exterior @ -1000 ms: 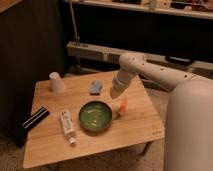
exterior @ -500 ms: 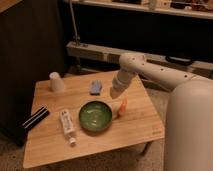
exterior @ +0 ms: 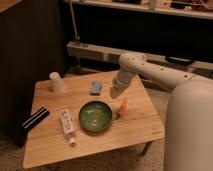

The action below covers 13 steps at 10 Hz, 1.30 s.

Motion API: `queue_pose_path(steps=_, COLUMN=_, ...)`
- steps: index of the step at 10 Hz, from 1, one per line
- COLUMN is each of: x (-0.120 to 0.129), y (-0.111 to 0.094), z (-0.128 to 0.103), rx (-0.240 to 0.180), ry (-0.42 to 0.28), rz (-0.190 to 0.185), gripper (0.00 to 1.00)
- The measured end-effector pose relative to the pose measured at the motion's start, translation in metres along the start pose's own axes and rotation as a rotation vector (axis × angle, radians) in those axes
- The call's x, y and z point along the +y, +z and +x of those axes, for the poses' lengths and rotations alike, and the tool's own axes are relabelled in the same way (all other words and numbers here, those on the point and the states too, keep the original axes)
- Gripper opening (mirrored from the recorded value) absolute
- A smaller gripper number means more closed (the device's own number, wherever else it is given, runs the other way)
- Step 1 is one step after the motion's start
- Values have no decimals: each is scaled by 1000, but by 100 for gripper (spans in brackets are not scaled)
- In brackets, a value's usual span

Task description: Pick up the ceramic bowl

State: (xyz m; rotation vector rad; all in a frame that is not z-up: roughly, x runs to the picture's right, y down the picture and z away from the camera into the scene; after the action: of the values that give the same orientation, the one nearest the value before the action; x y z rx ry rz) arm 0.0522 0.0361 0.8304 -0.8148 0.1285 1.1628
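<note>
Bowl (exterior: 95, 116) is judged best taken by its rim: the gripper (exterior: 118, 99) should be brought over the rim's 2 o'clock arc, lowered so that the wall is straddled, and closed firmly, since the glaze is likely slippery. The small orange item (exterior: 123, 105) just beside that arc should be avoided. The bowl rests upright near the middle of the table (exterior: 142, 122). It lies near the gripper, at about its 8 o'clock. Whether the gripper is released or clenched cannot be told.
</note>
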Motion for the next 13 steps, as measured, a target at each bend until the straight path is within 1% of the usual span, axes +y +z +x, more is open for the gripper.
queue_pose_path(steps=5, x=0, y=0, z=0, rx=0, ry=0, rz=1, gripper=3)
queue_pose_path(steps=6, x=1, y=-1, z=1, rx=-2, ry=-7, rz=9, gripper=3)
queue_pose_path(steps=7, x=5, y=-4, z=1, rx=-13, ry=-26, rz=17, gripper=2)
queue_pose_path(steps=8, x=16, y=-13, z=2, rx=-32, ry=-59, rz=23, gripper=0)
queue_pose_path(steps=9, x=30, y=-27, z=7, rx=-55, ry=-88, rz=23, gripper=2)
queue_pose_path(steps=10, x=37, y=-36, z=10, rx=-70, ry=-99, rz=16, gripper=8)
queue_pose_path(steps=11, x=41, y=-42, z=13, rx=-80, ry=-103, rz=12, gripper=18)
queue_pose_path(steps=12, x=41, y=-43, z=16, rx=-80, ry=-101, rz=12, gripper=31)
queue_pose_path(steps=13, x=41, y=-38, z=17, rx=-72, ry=-88, rz=14, gripper=41)
